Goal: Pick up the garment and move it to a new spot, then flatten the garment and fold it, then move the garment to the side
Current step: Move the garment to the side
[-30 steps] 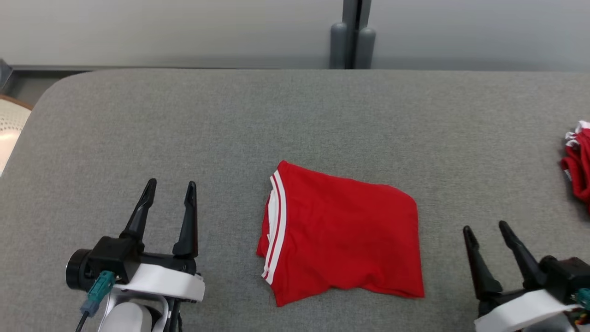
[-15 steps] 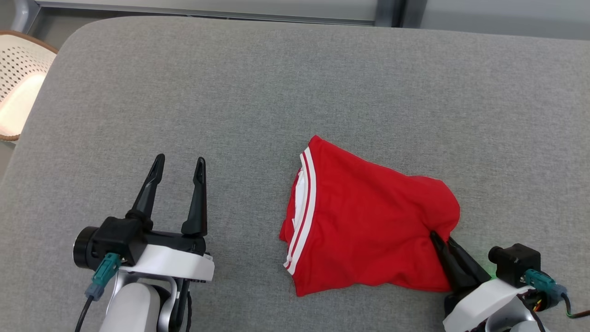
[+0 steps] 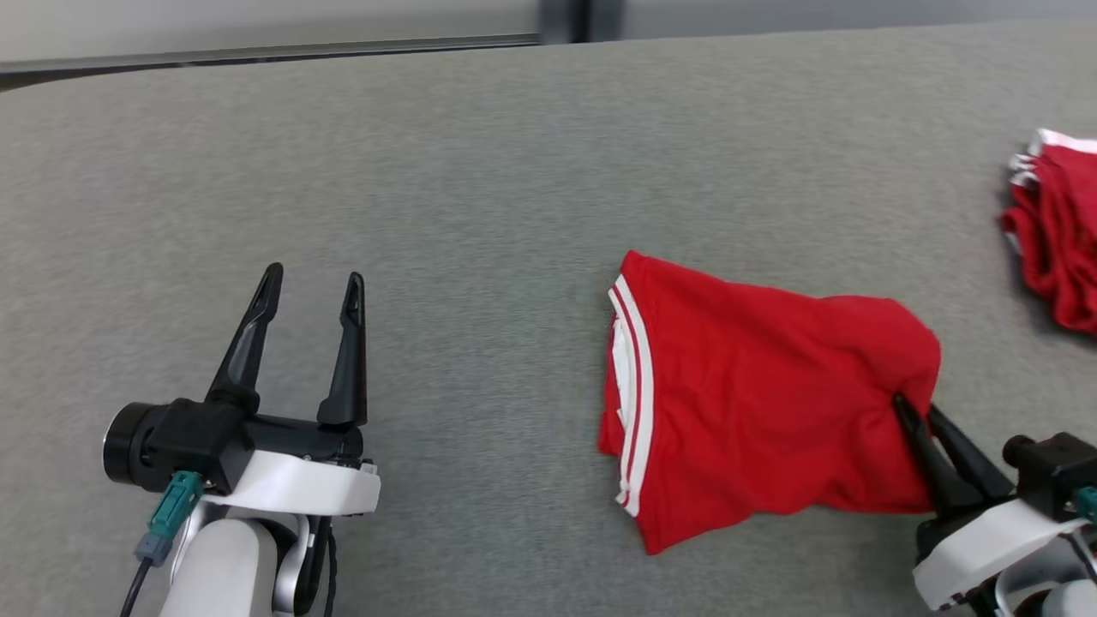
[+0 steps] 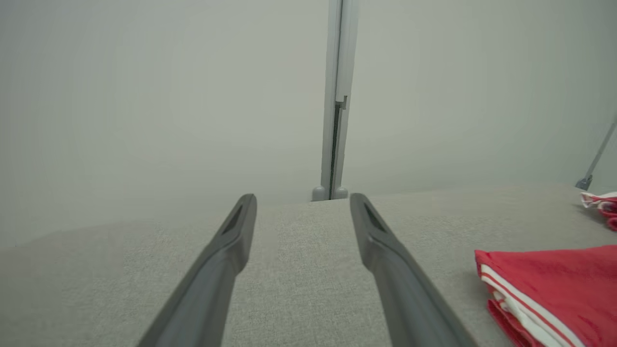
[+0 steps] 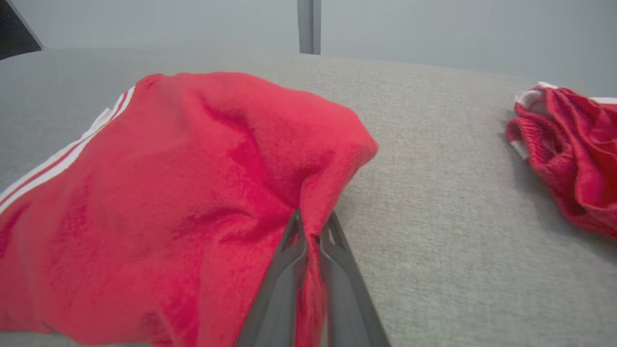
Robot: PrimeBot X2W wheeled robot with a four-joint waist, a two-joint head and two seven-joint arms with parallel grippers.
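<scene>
Our right gripper [image 3: 915,404] is pinched almost fully closed on the near right corner of the folded red garment [image 3: 754,394], with a fold of cloth caught between its two dark fingers. In the right wrist view we see the fabric bunch into a hump just ahead of the fingertips. The rest of the garment spreads away to the left of this gripper and lies on the grey fabric surface [image 3: 480,171], its white-striped edge [image 3: 632,377] on the side farthest from the grip. Off to the right of the gripper and further ahead, a second crumpled red garment [image 3: 1054,248] with white trim lies well apart from the first. Our left gripper [image 3: 314,274] sits well to the left of the folded garment, its fingers spread wide and holding nothing, with bare grey surface showing between them. It points toward a pale wall [image 4: 144,96]
</scene>
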